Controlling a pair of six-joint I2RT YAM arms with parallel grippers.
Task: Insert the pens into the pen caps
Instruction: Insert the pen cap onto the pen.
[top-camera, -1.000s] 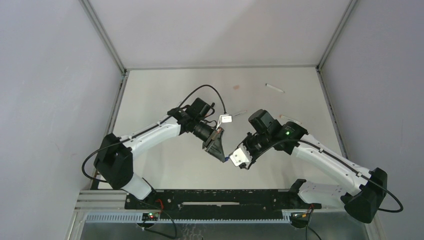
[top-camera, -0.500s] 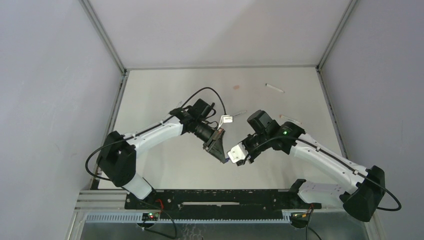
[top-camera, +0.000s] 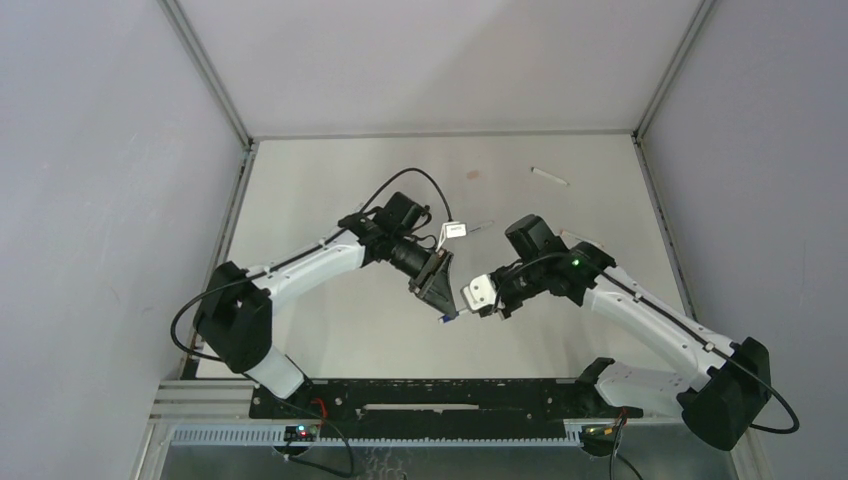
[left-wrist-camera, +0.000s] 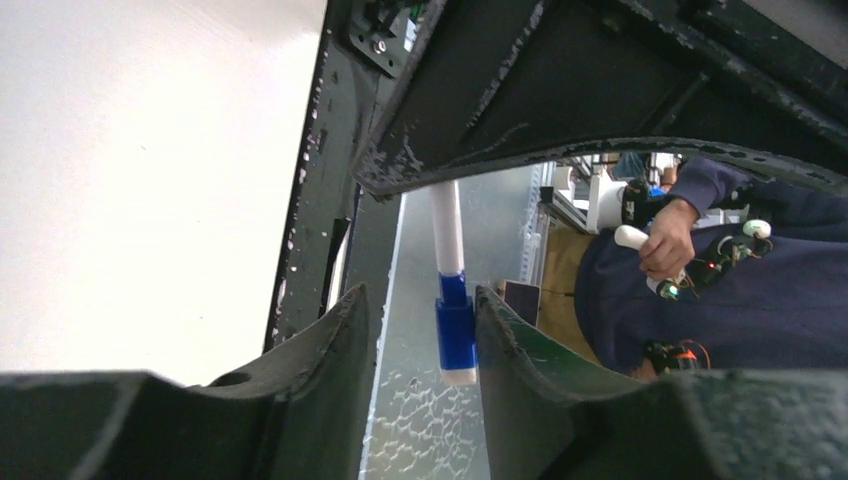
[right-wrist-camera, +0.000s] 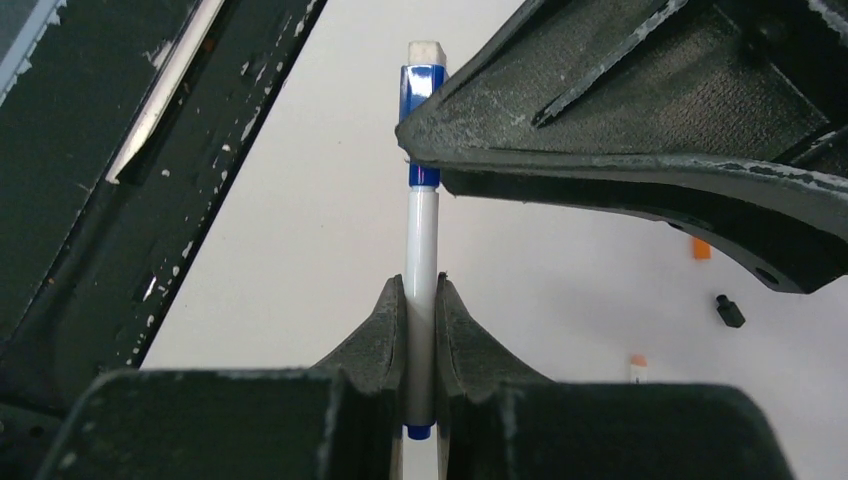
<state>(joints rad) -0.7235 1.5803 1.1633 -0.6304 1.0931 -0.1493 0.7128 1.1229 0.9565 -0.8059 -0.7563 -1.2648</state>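
Right pincer (right-wrist-camera: 421, 300) clenched on the barrel of the white pen (right-wrist-camera: 421, 235) above the tabletop (top-camera: 300, 190); blue pen cap (left-wrist-camera: 455, 335), seated on the pen's end, lies within the left pincer (left-wrist-camera: 420, 300), released, fingers parted wider than the cap.

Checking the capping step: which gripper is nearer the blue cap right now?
Left. The left gripper is open, with a finger on either side of the blue cap. The right gripper is shut on the pen, on its white barrel further along from the cap.
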